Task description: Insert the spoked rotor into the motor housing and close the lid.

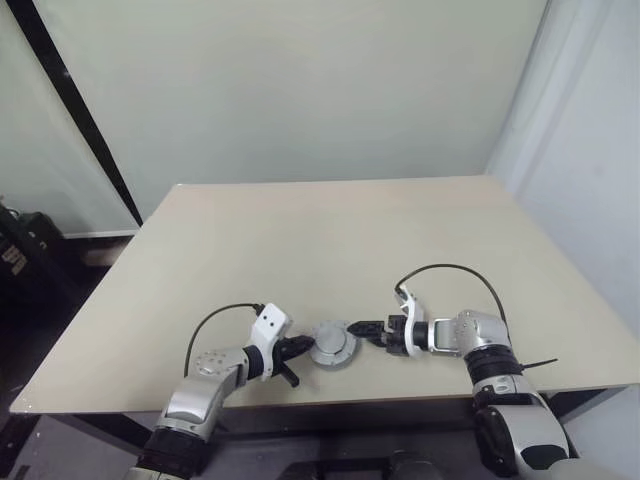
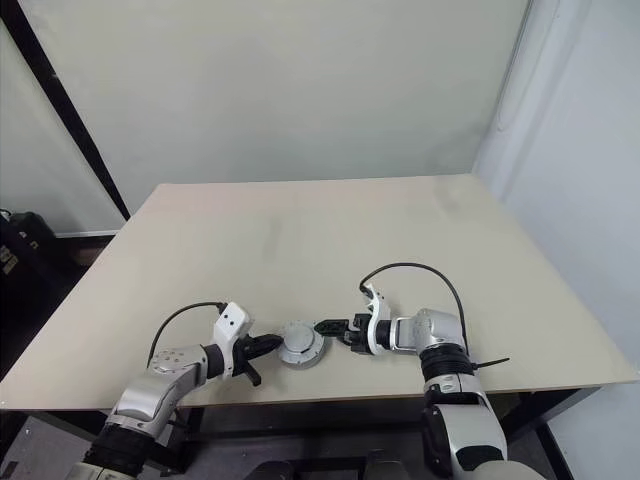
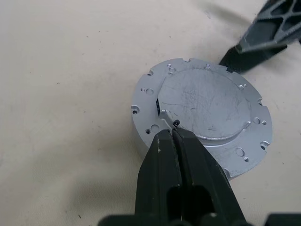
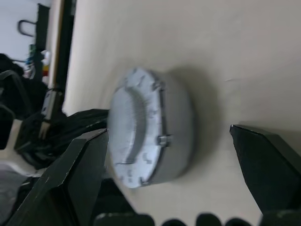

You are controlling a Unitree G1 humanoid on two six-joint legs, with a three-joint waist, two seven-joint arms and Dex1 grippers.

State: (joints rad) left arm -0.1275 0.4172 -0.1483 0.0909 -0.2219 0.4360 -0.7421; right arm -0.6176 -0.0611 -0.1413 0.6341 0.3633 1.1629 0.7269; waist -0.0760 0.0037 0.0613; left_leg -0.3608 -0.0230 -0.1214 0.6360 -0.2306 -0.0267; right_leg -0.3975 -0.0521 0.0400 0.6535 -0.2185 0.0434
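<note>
The round grey motor housing (image 1: 332, 347) stands near the table's front edge. The lid (image 3: 207, 104), a flat scratched grey disc, lies on top of it. The spoked rotor is hidden. My left gripper (image 1: 300, 347) is shut, and its fingertips (image 3: 173, 134) rest against the housing's top at the lid's edge on the left side. On the housing's right, my right gripper (image 1: 358, 329) is open and low over the table. In its wrist view the housing (image 4: 174, 132) sits between its two fingers, apart from both. In the left wrist view one of its fingers (image 3: 263, 33) shows beyond the housing.
The beige table (image 1: 330, 240) stretches away behind the housing. Its front edge (image 1: 330, 395) runs just below both grippers. A black cable (image 1: 450, 268) loops above the right wrist. Dark equipment (image 1: 20, 250) stands on the floor to the left.
</note>
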